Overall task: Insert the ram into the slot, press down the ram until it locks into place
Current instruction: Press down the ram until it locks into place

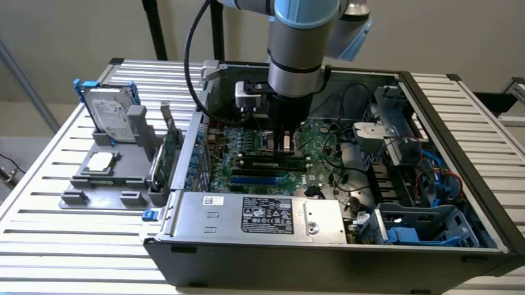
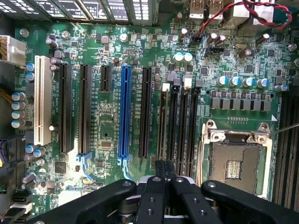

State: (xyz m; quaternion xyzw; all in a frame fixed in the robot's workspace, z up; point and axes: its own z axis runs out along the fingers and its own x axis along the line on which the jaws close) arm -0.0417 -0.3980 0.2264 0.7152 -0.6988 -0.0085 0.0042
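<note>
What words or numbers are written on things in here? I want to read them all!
None can be read.
Power supply label: rows of print and marks, too small.
White sticker beside it: blurred.
Hard drive label: blurred.
Motherboard: tiny white print by the slots, too small.
Blue slot: no writing visible.

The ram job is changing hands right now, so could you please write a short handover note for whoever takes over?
Hand: low inside the open computer case, directly over the motherboard's memory slots, fingers close together.
Ram: lying along the slots below the hand, beside the CPU socket; the hand is not gripping it.
Done: ram brought to the slot.
Left: confirm it is pressed down and locked, which cannot be judged here.
</note>
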